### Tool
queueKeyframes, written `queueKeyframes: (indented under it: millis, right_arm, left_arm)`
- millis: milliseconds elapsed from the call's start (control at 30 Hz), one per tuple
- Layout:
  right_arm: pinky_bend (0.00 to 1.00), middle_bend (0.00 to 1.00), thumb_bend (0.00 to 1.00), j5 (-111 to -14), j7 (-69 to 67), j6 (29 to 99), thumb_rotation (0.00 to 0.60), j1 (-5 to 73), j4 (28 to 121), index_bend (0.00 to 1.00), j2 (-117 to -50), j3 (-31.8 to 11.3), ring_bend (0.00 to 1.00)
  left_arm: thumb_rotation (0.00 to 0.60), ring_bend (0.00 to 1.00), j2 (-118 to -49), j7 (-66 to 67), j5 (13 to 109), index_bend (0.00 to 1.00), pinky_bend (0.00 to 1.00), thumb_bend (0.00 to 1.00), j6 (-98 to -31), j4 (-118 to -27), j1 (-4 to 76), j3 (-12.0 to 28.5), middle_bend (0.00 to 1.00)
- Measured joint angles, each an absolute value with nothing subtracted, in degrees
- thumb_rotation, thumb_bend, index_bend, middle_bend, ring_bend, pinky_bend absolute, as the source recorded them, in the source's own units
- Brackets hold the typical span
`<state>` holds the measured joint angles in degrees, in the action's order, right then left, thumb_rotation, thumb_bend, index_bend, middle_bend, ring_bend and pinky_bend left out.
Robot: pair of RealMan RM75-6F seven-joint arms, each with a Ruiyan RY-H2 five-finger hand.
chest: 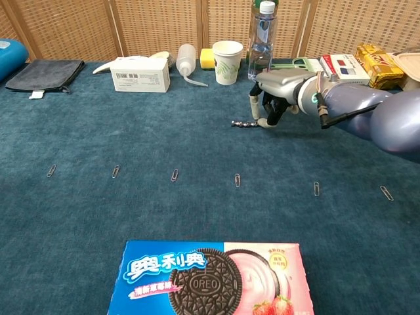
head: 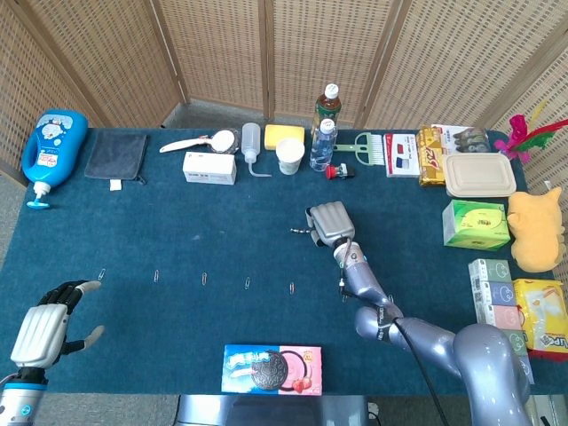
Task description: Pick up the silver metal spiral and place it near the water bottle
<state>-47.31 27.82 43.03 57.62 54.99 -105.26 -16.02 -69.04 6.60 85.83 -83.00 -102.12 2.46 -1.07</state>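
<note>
The silver metal spiral (chest: 244,123) lies flat on the blue cloth, also seen in the head view as a thin silver spiral (head: 300,232). My right hand (chest: 274,92) hangs over its right end, fingers curled downward. The thumb is at that end, while a finger stands just behind the spiral. The spiral still rests on the table. The clear water bottle (chest: 261,39) stands upright a short way behind the hand. My left hand (head: 44,330) hovers at the near left table corner, fingers spread, holding nothing.
A paper cup (chest: 228,62), a squeeze bottle (chest: 187,60) and a white box (chest: 140,73) line the back edge left of the bottle. A row of paper clips (chest: 174,174) crosses the middle. An Oreo box (chest: 207,279) lies at the front. Snack boxes (chest: 377,62) crowd the right.
</note>
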Motion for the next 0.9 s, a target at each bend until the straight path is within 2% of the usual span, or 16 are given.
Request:
queueKeyframes:
  millis: [900]
  right_arm:
    - [0.74,0.77,0.42,-44.1,31.5,42.9,0.6,58.3,53.8,0.47,-107.4,-15.7,0.89]
  left_arm:
    - [0.6,0.18,-68.9,5.0,85.8,0.23,0.21,0.38,-83.4,-101.0,2.2,-1.2,0.24]
